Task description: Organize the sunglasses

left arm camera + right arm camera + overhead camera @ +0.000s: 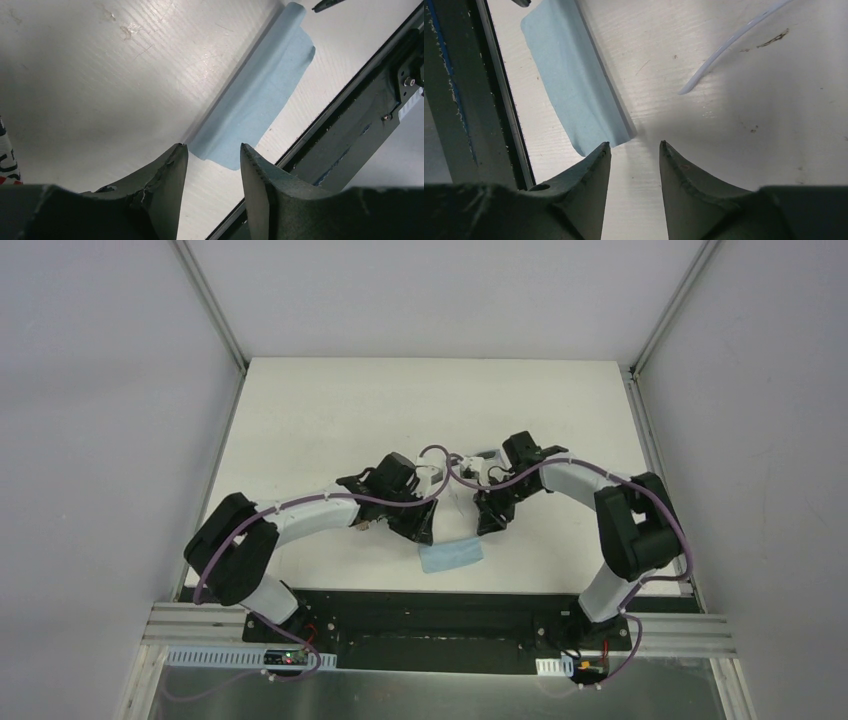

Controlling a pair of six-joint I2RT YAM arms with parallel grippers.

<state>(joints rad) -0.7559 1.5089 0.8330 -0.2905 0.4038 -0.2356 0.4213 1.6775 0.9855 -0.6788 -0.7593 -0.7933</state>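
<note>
Checking both arms, we find the left jaws and the right jaws partly open and empty over the desk (pixel 330 420). The sunglasses (pixel 729 46) lie ahead and right of the right jaws, which we judge nearer. One slim white temple arm runs diagonally away; the lenses are unseen. A blue cloth (pixel 574 75) lies ahead-left.

My left gripper (pixel 212 148) fills the bottom edge, its two dark fingers (pixel 165 190) apart with nothing between them. Just beyond their tips a light blue cloth (pixel 260 95) lies on the white table (pixel 100 90). It runs diagonally toward the upper right, with one long edge raised in a fold. A black metal rail (pixel 360 125) borders the table on the right.
</note>
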